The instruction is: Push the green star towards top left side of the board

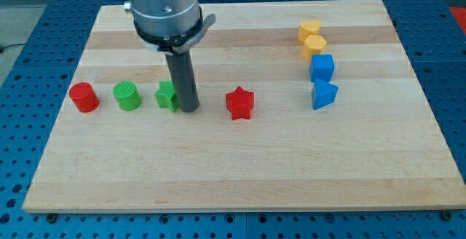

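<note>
Upright dark rod, no jaws; my tip (pixel 188 109) touching green star-shaped block (pixel 167 96) right side, on pale wooden surface (pixel 240 173).

green cylinder (pixel 127 95) just left of green star (pixel 167 95)

No readable text anywhere in the view.

The wooden board (pixel 240 173), the coloured blocks and the arm's metal housing (pixel 162 6) carry no letters, numbers, labels, brand marks or signs that can be made out; the blue perforated surface (pixel 22 64) around the board is likewise unmarked.
</note>
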Robot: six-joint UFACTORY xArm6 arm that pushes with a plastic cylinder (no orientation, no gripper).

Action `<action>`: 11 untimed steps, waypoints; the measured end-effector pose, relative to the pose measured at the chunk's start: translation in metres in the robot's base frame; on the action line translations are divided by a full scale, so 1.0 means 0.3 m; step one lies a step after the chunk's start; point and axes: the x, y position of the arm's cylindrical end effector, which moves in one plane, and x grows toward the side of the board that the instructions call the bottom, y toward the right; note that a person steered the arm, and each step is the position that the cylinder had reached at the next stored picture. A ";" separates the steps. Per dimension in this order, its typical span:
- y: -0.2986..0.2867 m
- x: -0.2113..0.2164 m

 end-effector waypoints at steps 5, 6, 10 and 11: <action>-0.124 -0.125; -0.157 -0.243; -0.346 -0.426; -0.328 -0.572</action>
